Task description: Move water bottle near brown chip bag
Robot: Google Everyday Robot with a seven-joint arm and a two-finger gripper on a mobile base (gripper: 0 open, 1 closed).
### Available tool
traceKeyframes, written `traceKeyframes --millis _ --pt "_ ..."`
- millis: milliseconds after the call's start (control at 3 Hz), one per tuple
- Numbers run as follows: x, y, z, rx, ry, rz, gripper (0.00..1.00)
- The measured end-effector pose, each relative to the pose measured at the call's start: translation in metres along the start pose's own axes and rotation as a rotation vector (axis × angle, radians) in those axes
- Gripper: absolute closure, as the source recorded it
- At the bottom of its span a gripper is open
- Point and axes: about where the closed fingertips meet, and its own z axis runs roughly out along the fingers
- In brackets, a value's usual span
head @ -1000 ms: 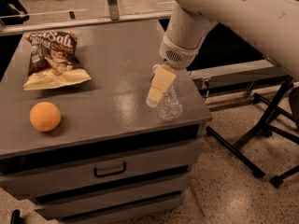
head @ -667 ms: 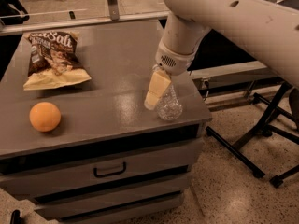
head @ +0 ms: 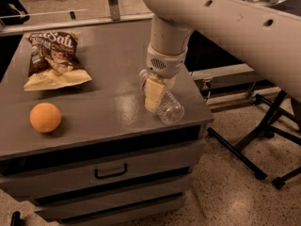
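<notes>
Gripper (head: 156, 103) closing across the middle of the water bottle (head: 170, 110), at the right front corner of the tabletop (head: 108, 79). The bottle lies on its side, cap toward the back left, base by the edge. I judge this mid-body hold will keep it balanced for carrying. Brown chip bag (head: 54, 58) lies well apart at the far left, with an orange fruit (head: 45, 117) in front of it.

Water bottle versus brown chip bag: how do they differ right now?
The water bottle is clear plastic; the brown chip bag is opaque dark brown with white lettering. The water bottle lies on its side, cap toward the back, while the brown chip bag lies flat. The gripper is at the water bottle, front right of the cabinet top; the brown chip bag sits untouched at back left. Both look similar in length.
</notes>
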Motion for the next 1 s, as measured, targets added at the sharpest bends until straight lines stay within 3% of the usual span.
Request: traceKeyframes --millis 333,667,1000 --pt "-0.016 -0.009 -0.006 -0.008 -0.034 -0.057 0.87" --pt "-0.048 -0.034 -0.027 0.013 -0.139 -0.126 1.0" --pt "-0.089 -0.066 -0.037 0.012 -0.208 -0.128 1.0"
